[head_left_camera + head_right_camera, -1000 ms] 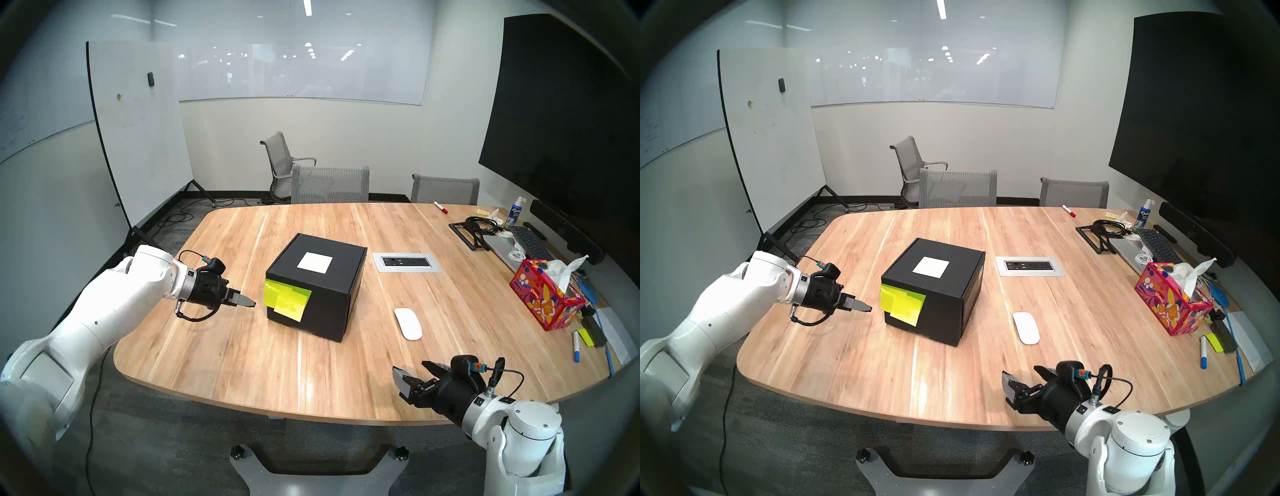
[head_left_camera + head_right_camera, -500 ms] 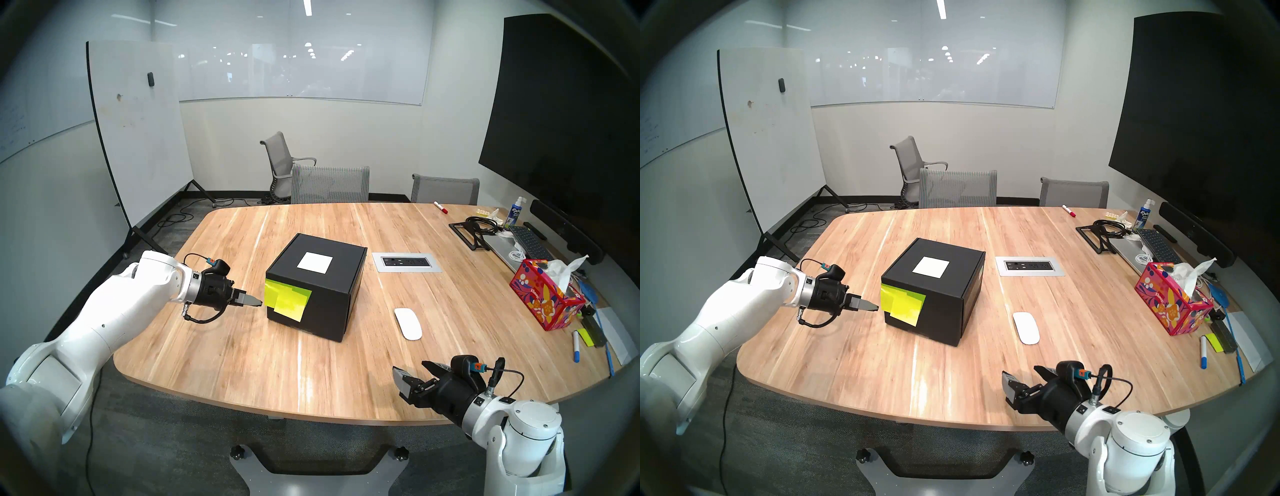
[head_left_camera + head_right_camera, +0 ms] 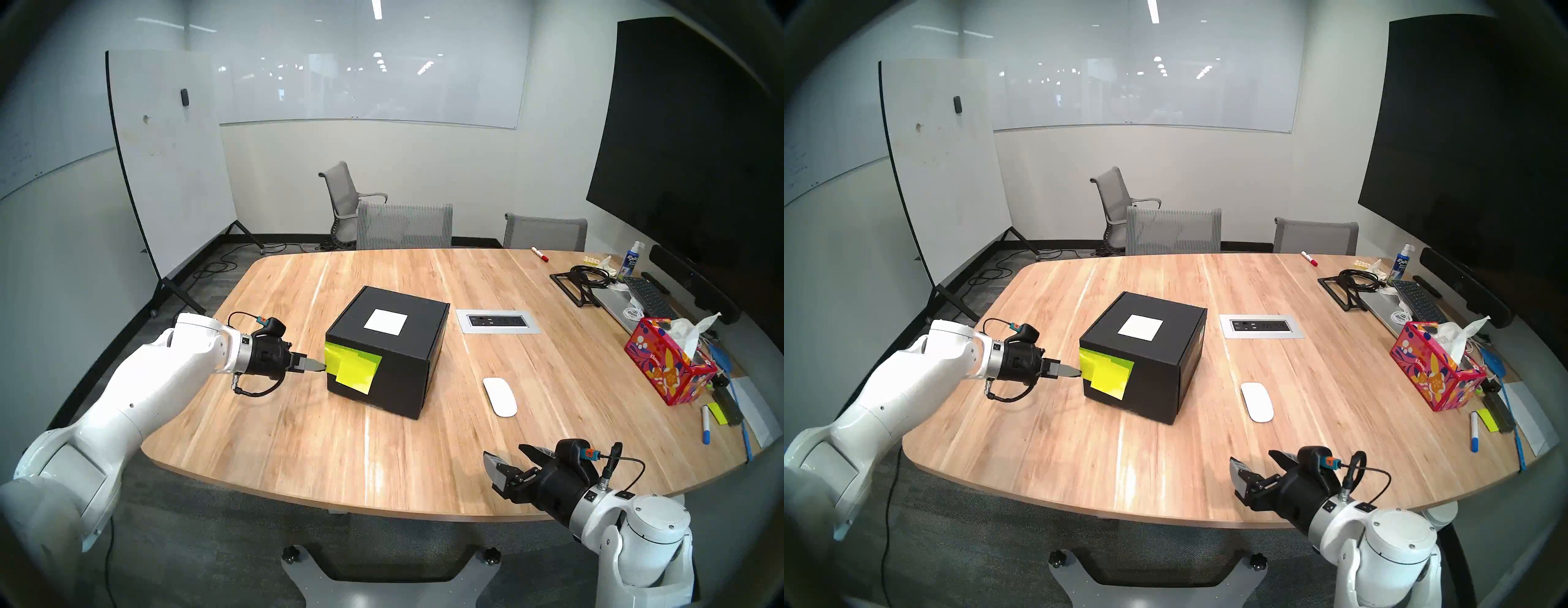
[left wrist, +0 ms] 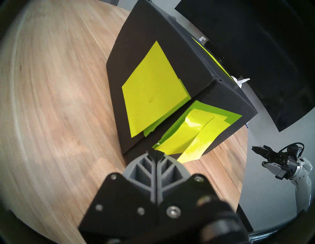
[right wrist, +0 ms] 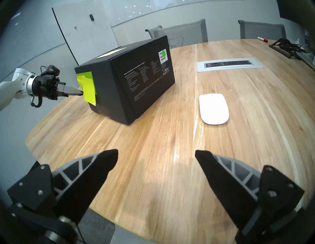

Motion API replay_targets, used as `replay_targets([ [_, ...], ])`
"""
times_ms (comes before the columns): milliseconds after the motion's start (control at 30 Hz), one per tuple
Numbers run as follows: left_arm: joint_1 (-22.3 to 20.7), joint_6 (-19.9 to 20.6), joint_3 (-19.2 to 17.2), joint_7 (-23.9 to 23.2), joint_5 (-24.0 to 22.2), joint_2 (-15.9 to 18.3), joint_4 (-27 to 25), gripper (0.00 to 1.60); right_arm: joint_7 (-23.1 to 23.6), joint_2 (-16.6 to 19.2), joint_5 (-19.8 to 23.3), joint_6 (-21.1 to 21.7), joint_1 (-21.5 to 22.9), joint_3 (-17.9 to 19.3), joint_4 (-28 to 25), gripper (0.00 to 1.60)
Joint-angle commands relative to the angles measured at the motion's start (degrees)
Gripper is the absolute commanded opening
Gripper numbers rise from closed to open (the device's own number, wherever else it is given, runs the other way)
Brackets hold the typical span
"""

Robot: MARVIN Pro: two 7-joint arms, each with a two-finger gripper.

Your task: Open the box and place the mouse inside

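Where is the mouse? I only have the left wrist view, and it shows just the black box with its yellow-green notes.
Observer: The mouse lies flat on the table, to the right of the box and apart from it.
Operator: Is the lid lifted anywhere?
Observer: No. In the head view the lid, with its white label, sits flat and closed.
Operator: Is the right pincer holding anything?
Observer: No. The right pincer is open and empty over the table's near edge, short of the mouse.
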Motion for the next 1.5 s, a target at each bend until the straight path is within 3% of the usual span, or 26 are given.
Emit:
replay_targets([
  [0,-3.5,0.8,-0.8,1.0,0.3,-0.4,0.4,0.0,1.1,-0.2,1.4,-2.2,0.0,0.6,0.7,1.6],
  [533,-4.1,2.8,0.1,1.8,0.6,-0.3,0.5,0.0,2.6,-0.7,2.3,-3.7,0.6,0.8,0.7,1.6],
  [800,-3.3,3.1,0.1,1.6,0.5,0.3,-0.8,0.0,4.9,1.1,3.0,-3.7,1.5,2.0,1.2,1.6],
  [833,-3.2,3.1,0.0,1.6,0.5,0.4,-1.0,0.0,5.1,1.4,2.9,-3.4,1.8,2.1,1.2,1.43],
  [867,-3.0,3.1,0.0,1.6,0.4,0.6,-1.2,0.0,5.6,2.4,2.4,-3.3,2.0,1.9,1.3,0.47],
  [900,-2.9,3.1,-0.1,1.6,0.4,0.6,-1.4,0.0,5.9,2.7,2.3,-3.3,2.3,1.8,1.3,0.0],
  [1467,-2.3,3.6,-0.1,2.0,0.3,1.1,-2.7,0.0,9.1,4.7,3.3,-4.4,4.3,2.4,3.4,0.0],
])
